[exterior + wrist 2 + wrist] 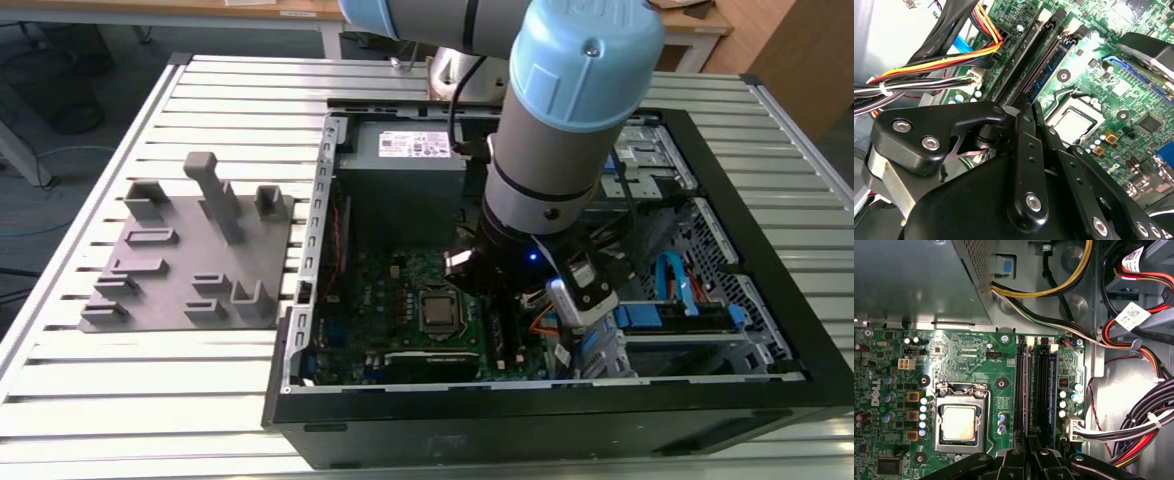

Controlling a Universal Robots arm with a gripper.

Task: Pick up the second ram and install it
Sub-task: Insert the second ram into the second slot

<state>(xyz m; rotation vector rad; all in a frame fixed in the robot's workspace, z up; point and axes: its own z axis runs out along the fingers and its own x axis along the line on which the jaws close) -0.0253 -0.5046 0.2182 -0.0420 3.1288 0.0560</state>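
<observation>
- Exterior view: arm [561, 130] reaches down into the open computer case [400, 430] on the slatted table [160, 400]; claw [514, 300] sits low over the motherboard [387, 290], at about 3 o'clock from the silver socket [439, 312]
- Grey fixture plate [187, 250] with upright posts lies on the table at 9 o'clock from the case, well apart from the claw
- First wrist view: black slot rails [1023, 385] run at 3 o'clock of the socket [960, 422]; claw [1029, 460] is directly above the rails' near end
- Second wrist view: second ram [1046, 67] lies along a rail as a dark blue-green strip, just beyond the claw [1026, 112]
- Claw fingers [1024, 150] pressed close together, nearly no gap; cannot tell whether they grip anything
- Cable bundles [1149, 425] lie beside the rails
</observation>
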